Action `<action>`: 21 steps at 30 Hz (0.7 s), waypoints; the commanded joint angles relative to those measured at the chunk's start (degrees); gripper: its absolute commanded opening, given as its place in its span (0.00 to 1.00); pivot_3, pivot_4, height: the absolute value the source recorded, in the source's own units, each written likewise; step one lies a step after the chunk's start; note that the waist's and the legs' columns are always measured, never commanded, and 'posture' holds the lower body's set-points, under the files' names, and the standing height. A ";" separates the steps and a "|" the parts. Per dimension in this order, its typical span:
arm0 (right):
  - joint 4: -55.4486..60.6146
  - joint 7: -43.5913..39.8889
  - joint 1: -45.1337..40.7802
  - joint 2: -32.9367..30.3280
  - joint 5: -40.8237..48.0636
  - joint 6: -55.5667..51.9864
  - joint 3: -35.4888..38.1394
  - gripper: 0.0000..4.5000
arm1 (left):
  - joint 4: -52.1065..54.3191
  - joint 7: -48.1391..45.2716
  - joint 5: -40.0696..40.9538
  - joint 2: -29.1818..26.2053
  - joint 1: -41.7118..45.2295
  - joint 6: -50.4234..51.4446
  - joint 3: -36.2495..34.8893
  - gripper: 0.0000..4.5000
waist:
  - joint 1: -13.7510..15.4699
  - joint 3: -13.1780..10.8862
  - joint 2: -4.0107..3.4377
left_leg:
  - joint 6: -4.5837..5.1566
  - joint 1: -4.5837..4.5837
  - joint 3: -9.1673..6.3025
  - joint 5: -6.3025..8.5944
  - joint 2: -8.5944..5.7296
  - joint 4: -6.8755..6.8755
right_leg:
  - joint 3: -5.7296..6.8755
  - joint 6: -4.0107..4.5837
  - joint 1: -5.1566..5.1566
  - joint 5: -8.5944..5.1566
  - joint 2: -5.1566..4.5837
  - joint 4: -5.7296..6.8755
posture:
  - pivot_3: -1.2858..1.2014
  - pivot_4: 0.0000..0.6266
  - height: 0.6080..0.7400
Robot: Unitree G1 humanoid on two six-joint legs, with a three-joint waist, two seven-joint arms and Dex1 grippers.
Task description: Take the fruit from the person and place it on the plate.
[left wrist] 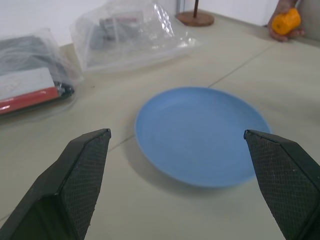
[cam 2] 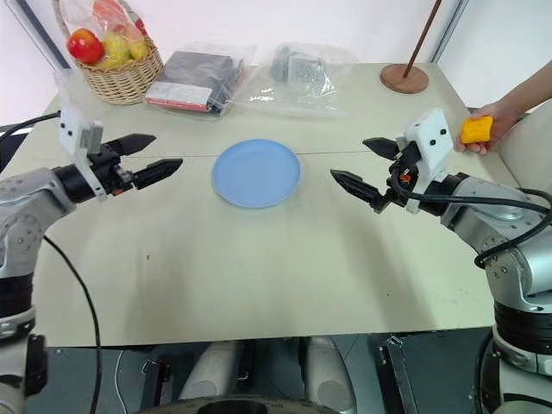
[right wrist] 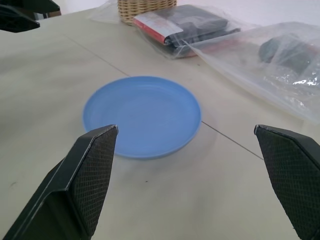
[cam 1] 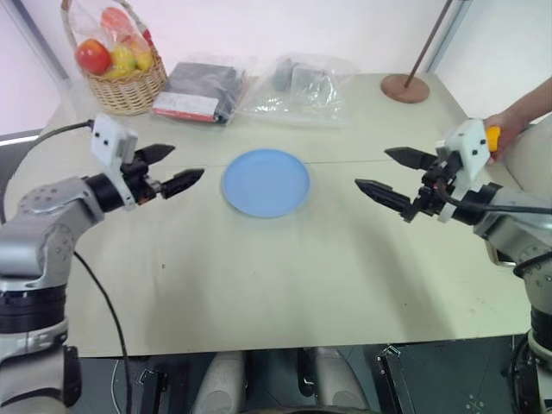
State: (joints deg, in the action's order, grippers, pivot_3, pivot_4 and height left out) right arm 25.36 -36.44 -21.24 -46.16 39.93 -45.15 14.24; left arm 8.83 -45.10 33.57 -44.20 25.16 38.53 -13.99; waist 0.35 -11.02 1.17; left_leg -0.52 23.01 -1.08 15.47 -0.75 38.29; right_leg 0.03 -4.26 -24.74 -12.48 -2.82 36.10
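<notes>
Handover not begun: both the left gripper [cam 2: 147,157] and right gripper [cam 2: 366,170] stood released and empty, either side of the plate [cam 2: 256,172]. The person's hand [cam 2: 493,121] held the fruit [cam 2: 476,129] behind the right jaws; that gripper would need to turn back and clasp it.

A plain light-blue plate [cam 2: 256,173] sits on a pale beige table [cam 2: 259,267]. A yellow-orange fruit [cam 2: 476,129] rests in a person's hand [cam 2: 492,121]. A tan woven wicker basket [cam 1: 129,86] contains red and yellow fruits. Two clear plastic bags hold a black-and-red packet [cam 1: 200,91] and grey items [cam 1: 299,82]. The stand base [cam 1: 405,87] is brown wood. Black fingers [left wrist: 75,185] carry a fine cross-hatched texture.
</notes>
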 commanded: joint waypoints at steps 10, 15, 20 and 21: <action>-1.42 -2.28 -2.06 -0.52 -1.41 2.14 -0.86 1.00 | 3.99 -0.21 4.29 -1.15 -0.25 1.60 -3.23 0.99 | 0.23 0.00 0.00 | 0.00 0.00 0.01 0.00 0.00 0.01 | 0.00 -0.01 0.02 0.00 0.00 -0.01 | 0.52 0.24 1.00; -1.03 -2.71 -1.45 -1.06 -1.18 1.63 -0.15 1.00 | 3.62 -0.33 4.39 -1.40 -0.25 1.70 -3.49 0.99 | 0.23 0.00 0.00 | 0.00 -0.01 0.02 0.00 0.00 0.01 | 0.00 -0.01 0.02 0.00 0.00 -0.01 | 0.52 0.24 1.00; -0.84 -2.76 -1.34 -1.21 -1.15 1.34 -0.01 1.00 | 3.69 -0.45 4.42 -1.35 0.01 1.82 -3.05 0.99 | 0.23 0.00 0.00 | 0.00 -0.02 0.02 0.00 0.00 0.01 | 0.00 -0.01 0.02 0.00 0.00 -0.01 | 0.52 0.24 1.00; -0.88 -2.87 -1.23 -1.26 -1.16 1.37 0.07 1.00 | 3.78 -0.39 4.44 -1.26 0.12 1.89 -2.91 0.99 | 0.23 0.00 0.00 | 0.00 -0.02 0.02 0.00 0.00 0.01 | 0.00 -0.01 0.02 0.00 0.00 -0.01 | 0.52 0.24 1.00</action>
State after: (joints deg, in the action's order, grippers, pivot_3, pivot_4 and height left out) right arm 23.21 -38.98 -22.30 -46.25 38.45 -44.12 12.15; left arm 11.36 -45.44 37.03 -44.70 24.85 40.69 -15.05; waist 0.58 -11.02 1.17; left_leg -0.52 23.00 -1.07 15.47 -0.75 38.30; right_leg 0.03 -4.27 -24.72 -12.48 -2.82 36.09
